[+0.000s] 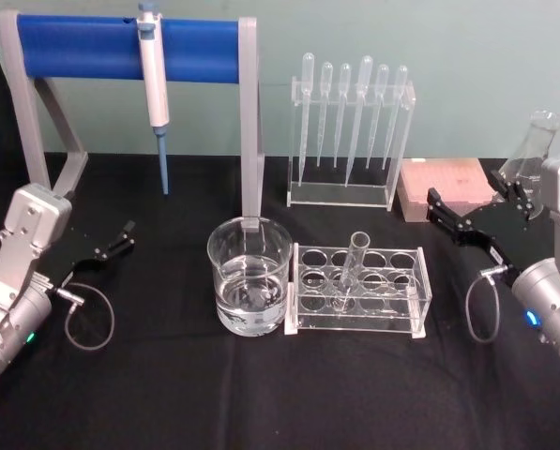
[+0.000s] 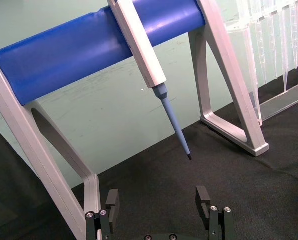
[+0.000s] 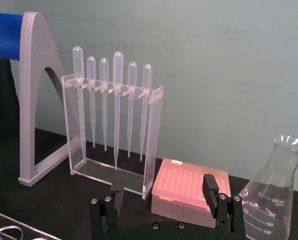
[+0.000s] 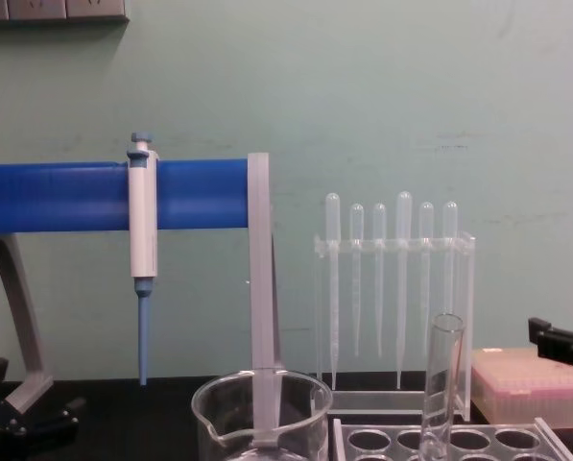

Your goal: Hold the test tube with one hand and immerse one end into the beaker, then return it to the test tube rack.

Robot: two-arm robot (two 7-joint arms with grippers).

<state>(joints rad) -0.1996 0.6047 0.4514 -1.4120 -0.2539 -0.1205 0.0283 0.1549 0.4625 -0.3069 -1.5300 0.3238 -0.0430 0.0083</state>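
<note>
Head view: test tube (image 1: 351, 272) in rack (image 1: 358, 291), water-holding beaker (image 1: 249, 274) alongside.

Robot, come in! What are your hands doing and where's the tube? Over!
Left end effector open, empty, far left. Right end effector open, empty, far right. Tube standing in rack, beside beaker. Nothing between them.

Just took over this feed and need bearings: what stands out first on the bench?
The blue bar stand at the back left, with a micropipette hanging from it, draws the eye. Front centre, the beaker holds clear liquid beside a clear rack with the test tube standing in it. The left gripper and right gripper sit open at either side.
</note>
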